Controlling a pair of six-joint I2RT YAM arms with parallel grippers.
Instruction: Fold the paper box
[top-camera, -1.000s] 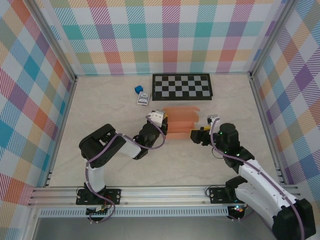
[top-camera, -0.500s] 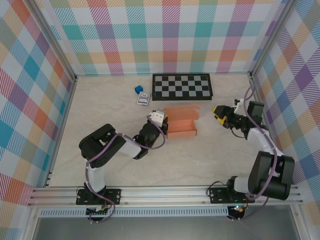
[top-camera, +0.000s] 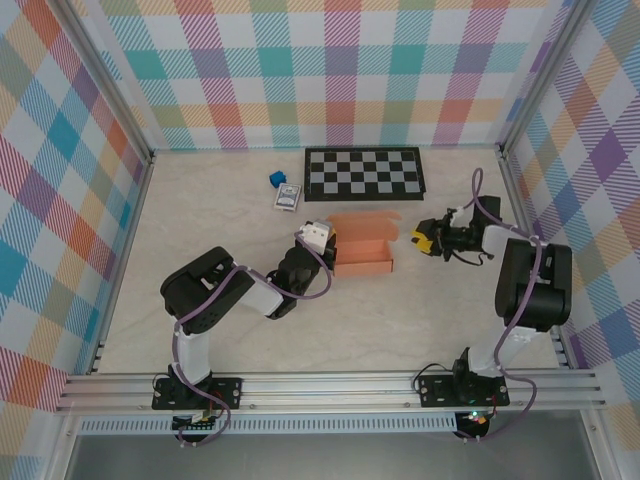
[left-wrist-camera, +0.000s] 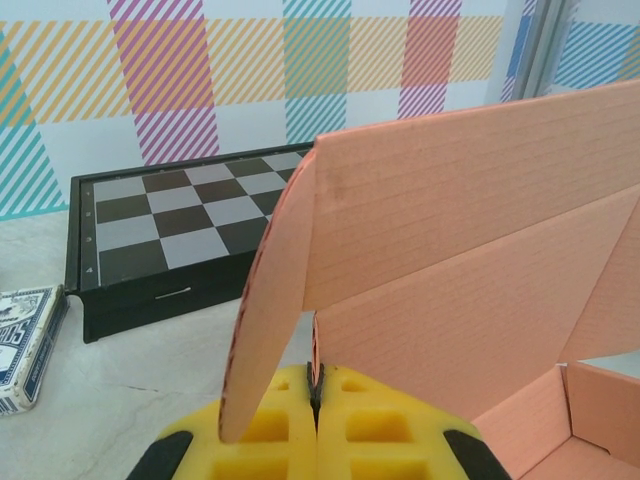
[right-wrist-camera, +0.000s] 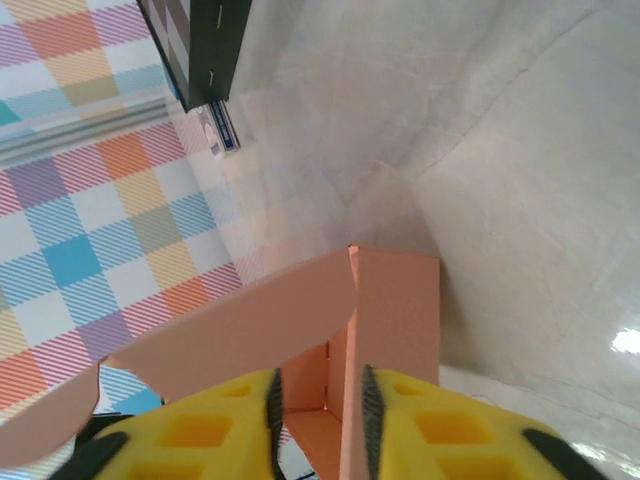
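The paper box (top-camera: 362, 248) is a salmon-orange cardboard tray with its lid flap (left-wrist-camera: 470, 200) standing up, at the middle of the table. My left gripper (top-camera: 322, 243) is at the box's left end. In the left wrist view its yellow fingers (left-wrist-camera: 270, 430) are shut on the thin left edge of the box's raised lid, and a side flap (left-wrist-camera: 270, 300) leans over the left finger. My right gripper (top-camera: 422, 240) is just right of the box's right end. Its jaws stand a narrow gap apart, and the box's end wall (right-wrist-camera: 395, 310) lines up with that gap.
A black-and-grey chessboard (top-camera: 365, 173) lies behind the box. A small blue cube (top-camera: 276, 179) and a blue-and-white card pack (top-camera: 288, 198) lie at the back left. Plaid walls and metal rails close in the table, and the right rail is close to my right arm.
My right gripper left the box's front right corner, swung out to the right, then came back toward the box's right end with its jaws narrowing. The left gripper kept its hold.
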